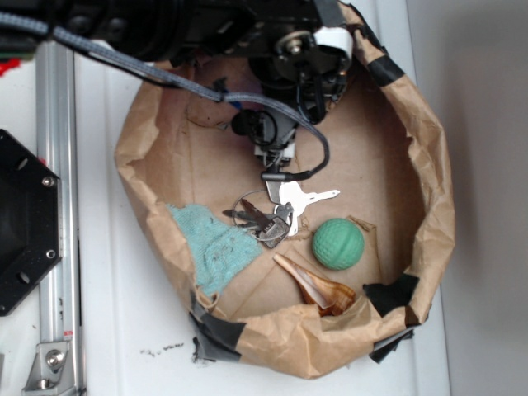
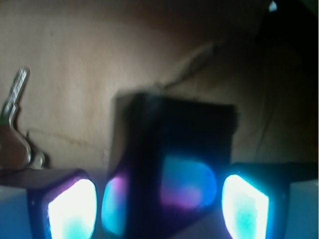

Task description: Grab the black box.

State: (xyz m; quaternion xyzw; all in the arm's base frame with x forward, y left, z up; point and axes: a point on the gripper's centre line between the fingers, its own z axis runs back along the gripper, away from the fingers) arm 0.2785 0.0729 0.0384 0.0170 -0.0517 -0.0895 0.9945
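Straddling the black box (image 2: 172, 149), the gripper (image 2: 159, 201) stands spread, pads (image 2: 72, 206) apart from its sides.

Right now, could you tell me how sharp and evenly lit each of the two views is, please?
Exterior view: evenly lit and fairly sharp; the round green dimpled ball reads clearly, while the dark arm hides the gripper's fingers. Wrist view: soft and blurred throughout; the two finger pads glow overexposed blue-white, and that glow reflects off the small glossy black box between them; the silver key is hazy.
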